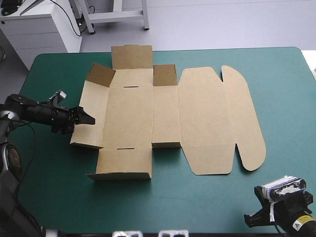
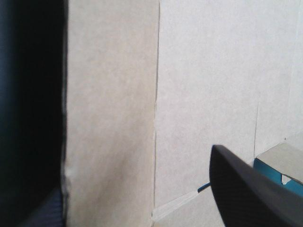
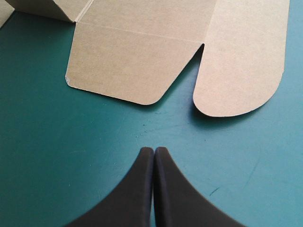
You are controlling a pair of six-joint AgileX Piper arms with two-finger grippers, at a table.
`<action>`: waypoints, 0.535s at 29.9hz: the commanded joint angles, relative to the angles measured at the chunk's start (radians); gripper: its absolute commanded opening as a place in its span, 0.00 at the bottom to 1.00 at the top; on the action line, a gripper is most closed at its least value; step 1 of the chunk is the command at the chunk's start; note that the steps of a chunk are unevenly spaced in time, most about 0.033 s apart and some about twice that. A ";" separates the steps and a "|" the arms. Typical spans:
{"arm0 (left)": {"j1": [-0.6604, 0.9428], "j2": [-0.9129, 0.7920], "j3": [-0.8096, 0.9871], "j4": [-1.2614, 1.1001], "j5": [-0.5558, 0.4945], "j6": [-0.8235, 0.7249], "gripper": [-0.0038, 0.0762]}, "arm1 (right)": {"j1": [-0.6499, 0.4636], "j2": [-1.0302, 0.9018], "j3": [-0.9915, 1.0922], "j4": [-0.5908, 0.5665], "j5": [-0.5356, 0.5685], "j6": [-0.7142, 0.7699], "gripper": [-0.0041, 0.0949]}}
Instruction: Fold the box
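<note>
Found the box (image 1: 168,113) opened out as a cut sheet at mid-table on the teal-green cover (image 1: 286,98), mostly flat; noted its long axis running across the table from left to right, the rounded lid flap (image 1: 244,118) pointing to the right edge and the left wall panel (image 1: 91,113) to the left edge; noted that panel tilted up off the cover, the far flap (image 1: 131,56) standing, and the near flap (image 1: 123,162) lifted slightly. Located the left gripper (image 1: 83,117) at the outer edge of the left wall panel, about halfway along it; saw its black fingers (image 2: 246,189) standing apart with the panel's free edge in the gap, not clamped; contact with the board not determinable from either view. Located the right gripper (image 3: 154,150) low at the near right corner of the table, pressed together in one pointed arch, holding nothing; placed the rounded lid flap ahead of it and apart, bare cover between. Judged the left arm plainly the nearer to the work; judged the step in hand to be raising the left wall, a fold along the crease running near-to-far, square to the long axis; expected therefore a lift or push toward the right, over the base panel (image 1: 126,116); flagged a risk of the light sheet sliding rightward instead of hinging, with no hold on the lid end.
</note>
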State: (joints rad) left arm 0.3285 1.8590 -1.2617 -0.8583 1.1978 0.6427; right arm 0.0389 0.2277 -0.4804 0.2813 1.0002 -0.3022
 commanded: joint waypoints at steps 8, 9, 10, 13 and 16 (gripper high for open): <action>-0.058 0.007 -0.020 -0.095 0.064 -0.008 0.39 | 0.005 0.012 -0.021 0.017 -0.058 -0.003 0.03; -0.058 0.007 -0.020 -0.095 0.059 -0.008 0.27 | 0.005 0.012 -0.021 0.017 -0.058 -0.003 0.03; -0.058 0.007 -0.020 -0.095 0.059 -0.008 0.14 | 0.005 0.012 -0.021 0.017 -0.058 -0.003 0.03; -0.058 0.007 -0.020 -0.095 0.061 -0.003 0.04 | 0.005 0.012 -0.021 0.017 -0.058 -0.003 0.03; -0.058 0.007 -0.020 -0.111 0.096 0.038 0.04 | 0.005 0.012 -0.021 0.017 -0.058 -0.003 0.03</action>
State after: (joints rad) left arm 0.2761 1.9159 -1.2617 -0.8905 1.1913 0.6496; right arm 0.0389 0.2277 -0.4804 0.2813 1.0002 -0.3022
